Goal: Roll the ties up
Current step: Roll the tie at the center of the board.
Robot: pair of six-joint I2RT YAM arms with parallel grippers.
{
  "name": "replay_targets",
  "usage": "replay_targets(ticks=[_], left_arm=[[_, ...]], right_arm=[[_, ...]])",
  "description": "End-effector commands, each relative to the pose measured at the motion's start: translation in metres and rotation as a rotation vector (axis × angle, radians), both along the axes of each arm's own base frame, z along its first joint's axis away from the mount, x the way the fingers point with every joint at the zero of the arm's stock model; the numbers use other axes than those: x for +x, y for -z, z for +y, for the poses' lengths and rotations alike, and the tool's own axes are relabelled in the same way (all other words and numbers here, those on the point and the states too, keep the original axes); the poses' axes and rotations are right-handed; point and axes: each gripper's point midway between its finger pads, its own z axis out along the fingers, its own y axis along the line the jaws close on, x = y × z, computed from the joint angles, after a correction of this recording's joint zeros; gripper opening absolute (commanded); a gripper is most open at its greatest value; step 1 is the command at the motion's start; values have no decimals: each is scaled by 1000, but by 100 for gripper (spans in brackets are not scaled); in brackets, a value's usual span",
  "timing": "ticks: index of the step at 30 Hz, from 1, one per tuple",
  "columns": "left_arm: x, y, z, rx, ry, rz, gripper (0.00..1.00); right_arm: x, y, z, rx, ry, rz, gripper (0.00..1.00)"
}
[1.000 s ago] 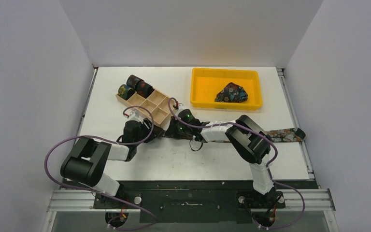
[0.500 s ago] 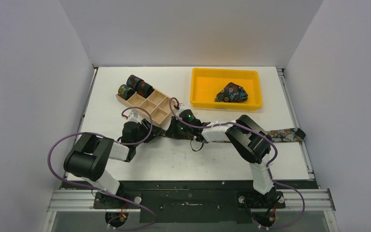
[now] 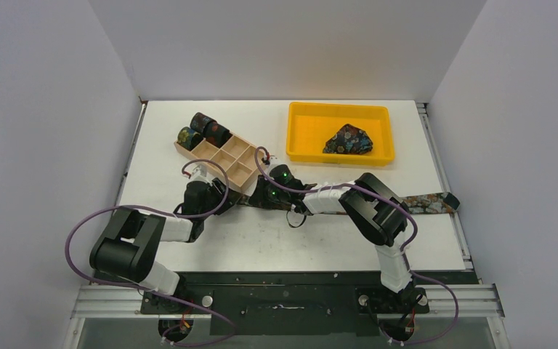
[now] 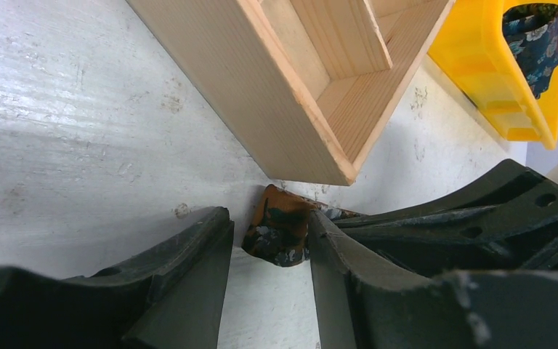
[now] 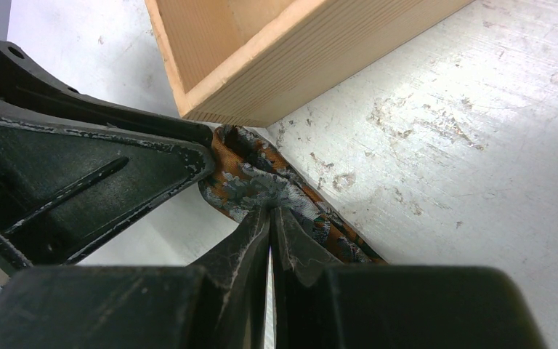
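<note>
Likely limp and slippery, the brown-rust speckled fabric necktie [image 5: 301, 207] is offering its curled end, the best hold, between the parted jaws of the left claw [image 4: 269, 222] while the closed right claw [image 5: 270, 214] is pressing on it.

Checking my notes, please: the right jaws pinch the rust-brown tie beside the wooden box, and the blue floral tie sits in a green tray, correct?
The tray is yellow, not green (top view); the rest holds: right jaws pinching the rust-brown tie beside the wooden box, blue floral tie in the tray.

Bright, even overhead light, soft shadows; the left gripper [image 4: 267, 227] is blurred nearest its wrist camera.
</note>
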Motion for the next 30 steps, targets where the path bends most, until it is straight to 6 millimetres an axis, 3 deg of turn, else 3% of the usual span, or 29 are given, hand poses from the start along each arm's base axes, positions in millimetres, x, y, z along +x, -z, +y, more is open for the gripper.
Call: replay_targets(ticks=[1, 6, 13, 17, 18, 21, 23, 26, 30], left_arm=[[-39, 54, 15, 158, 20, 209, 39], [-41, 56, 12, 152, 35, 211, 28], [-42, 56, 14, 157, 30, 208, 0], [-42, 54, 12, 156, 36, 205, 0], [-43, 53, 11, 155, 39, 206, 2], [-44, 52, 11, 159, 40, 217, 29], [-45, 51, 13, 160, 29, 221, 38], [-45, 51, 12, 159, 32, 223, 43], [-48, 55, -1, 178, 101, 234, 40]], right_arm=[[-12, 28, -30, -123, 14, 60, 5], [-13, 28, -30, -126, 14, 59, 5], [-12, 25, -31, -125, 18, 53, 5], [-11, 23, -31, -126, 20, 48, 5], [-11, 23, -31, -126, 20, 47, 5], [-12, 24, -32, -128, 20, 49, 5], [-11, 24, -32, -129, 22, 49, 5], [-12, 24, -32, -129, 20, 48, 5], [-11, 23, -33, -130, 21, 46, 5]])
